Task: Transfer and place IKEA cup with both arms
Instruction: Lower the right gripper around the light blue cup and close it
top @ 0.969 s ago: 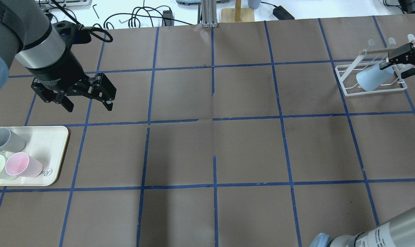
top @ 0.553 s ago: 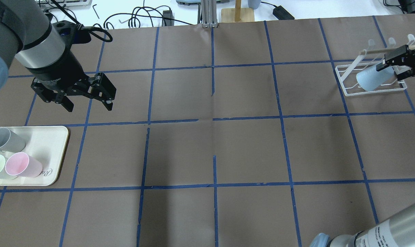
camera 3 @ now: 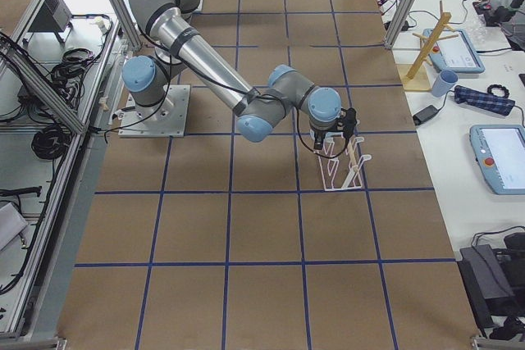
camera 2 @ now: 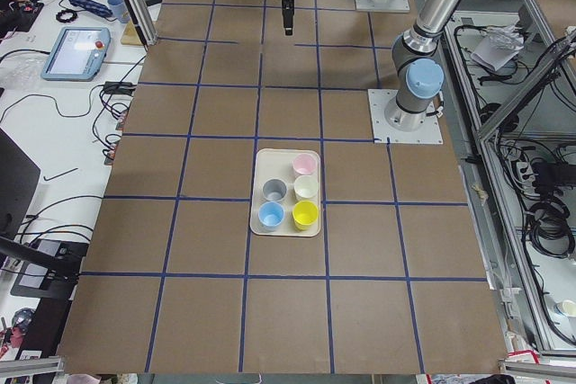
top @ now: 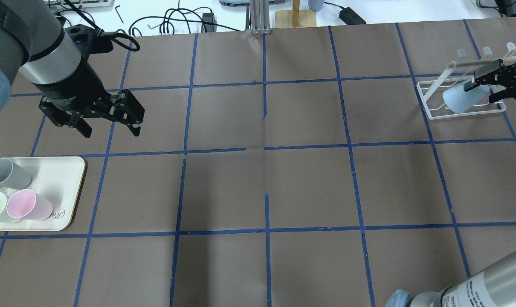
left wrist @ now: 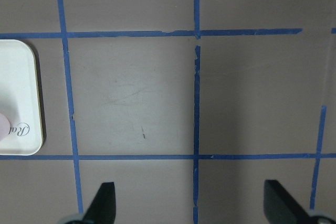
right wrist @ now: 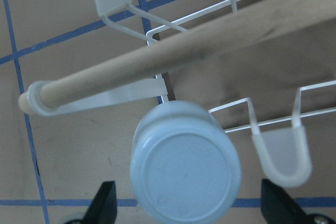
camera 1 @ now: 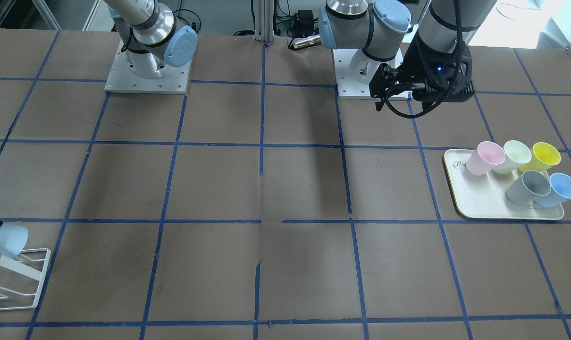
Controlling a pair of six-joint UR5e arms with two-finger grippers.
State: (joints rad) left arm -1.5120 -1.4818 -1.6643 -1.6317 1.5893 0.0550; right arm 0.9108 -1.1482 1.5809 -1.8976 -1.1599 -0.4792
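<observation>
The IKEA cup (top: pixel 459 100), a light-blue tumbler, lies tilted on a white wire rack (top: pixel 430 91) at the table's far right. In the right wrist view its base (right wrist: pixel 184 174) faces the camera. My right gripper (top: pixel 482 92) is open at the cup's base end, with a finger on each side and a gap to the cup in the right wrist view (right wrist: pixel 191 205). My left gripper (top: pixel 111 131) is open and empty above the table on the left, beyond the tray. The front view shows the cup (camera 1: pixel 4 240) at the left edge.
A cream tray (camera 1: pixel 479 208) holds a second blue cup (camera 1: pixel 560 189), a grey cup (camera 1: pixel 528 186), a pink cup (camera 1: pixel 486 158), a pale green cup (camera 1: pixel 516 156) and a yellow cup (camera 1: pixel 546 157). A wooden dowel (right wrist: pixel 184 59) runs across the rack above the cup.
My right gripper has shifted a little left and toward the robot along the cup, staying open. The cup and the left arm have not moved.
</observation>
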